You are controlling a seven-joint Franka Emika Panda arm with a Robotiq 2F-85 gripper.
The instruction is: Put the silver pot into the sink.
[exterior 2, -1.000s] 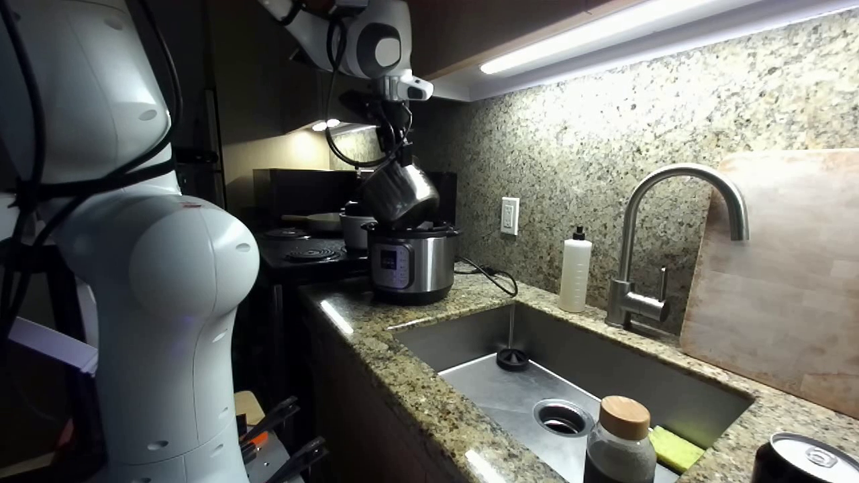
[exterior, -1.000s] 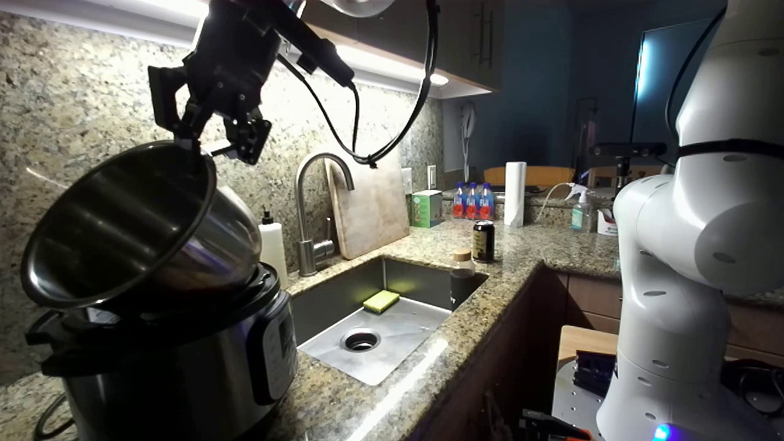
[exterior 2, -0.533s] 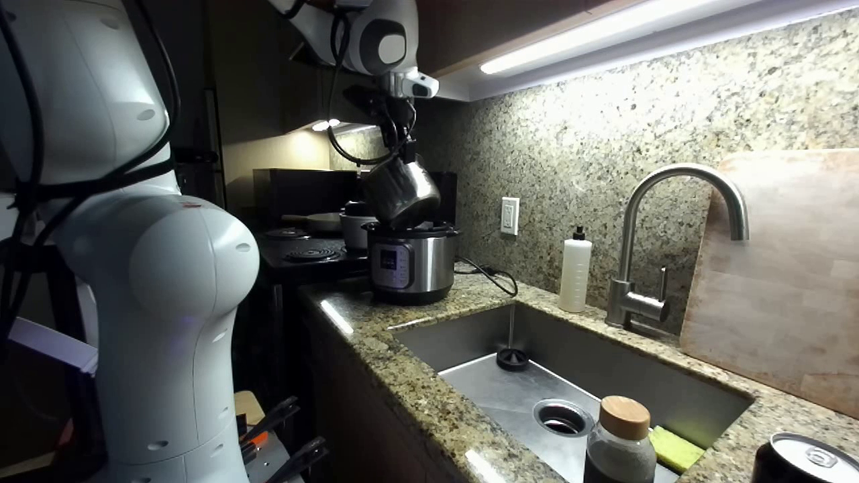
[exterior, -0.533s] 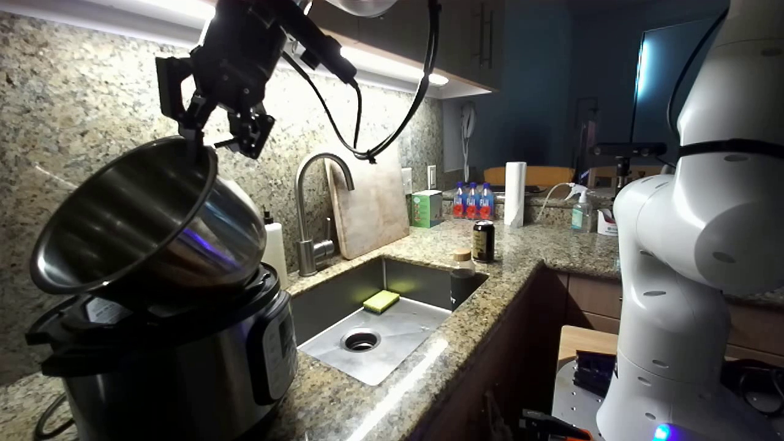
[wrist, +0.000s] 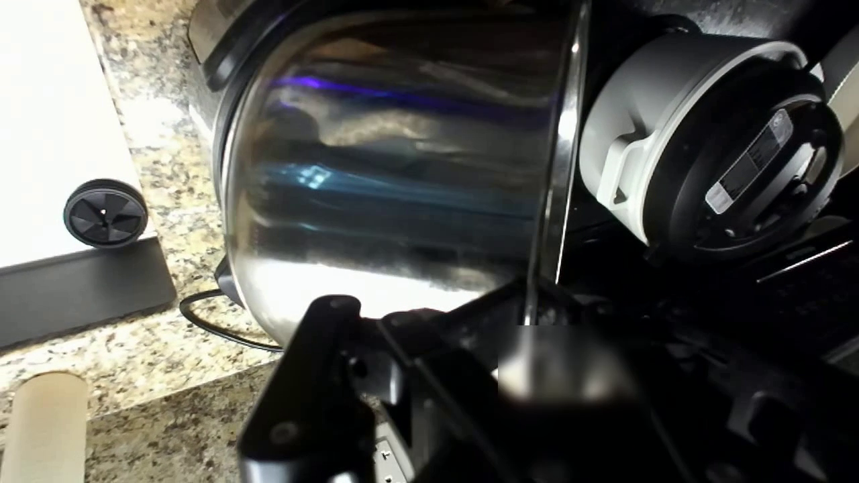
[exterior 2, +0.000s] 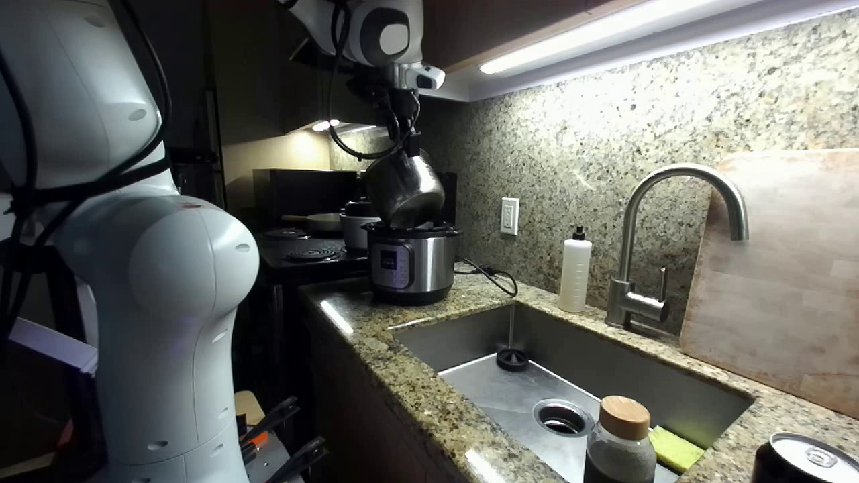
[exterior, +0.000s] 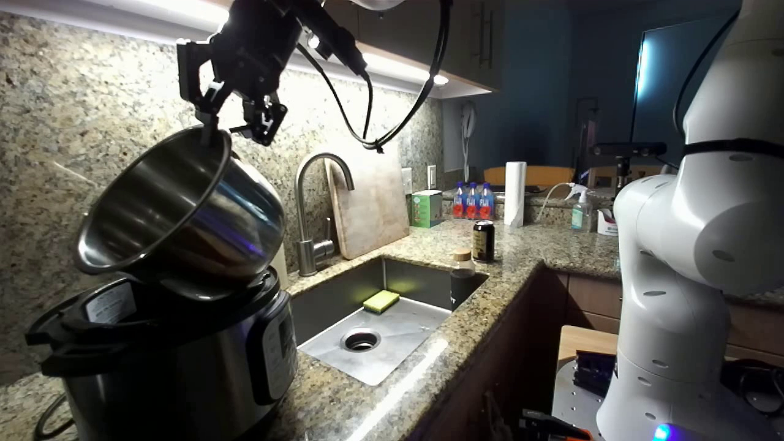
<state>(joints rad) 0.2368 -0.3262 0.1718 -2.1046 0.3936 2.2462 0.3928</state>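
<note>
The silver pot point(exterior: 236, 226) is a shiny, deep metal bowl, also seen in an exterior view point(exterior 2: 406, 191) and in the wrist view point(wrist: 402, 181). It hangs tilted, its mouth to one side. My gripper point(exterior: 220, 130) is shut on its upper rim, one finger inside; the jaws also close on the rim in the wrist view point(wrist: 533, 305). The pot's low edge is at the mouth of the pressure cooker point(exterior: 184, 367); whether they touch I cannot tell. The steel sink point(exterior: 324, 306) is beside the cooker and also shows in an exterior view point(exterior 2: 463, 335).
The faucet point(exterior: 302, 208) and a white squeeze bottle point(exterior 2: 575, 272) stand behind the sink. In the sink are a yellow sponge point(exterior: 381, 301), a wood-capped bottle point(exterior 2: 623, 436) and a black stopper point(exterior 2: 512, 359). A granite wall runs behind; a cabinet point(exterior 2: 510, 27) hangs overhead.
My gripper and the pot have moved up and to the right in both exterior views, slightly in one of them. More of the cooker's inner wall and label now shows. The grip stays the same.
</note>
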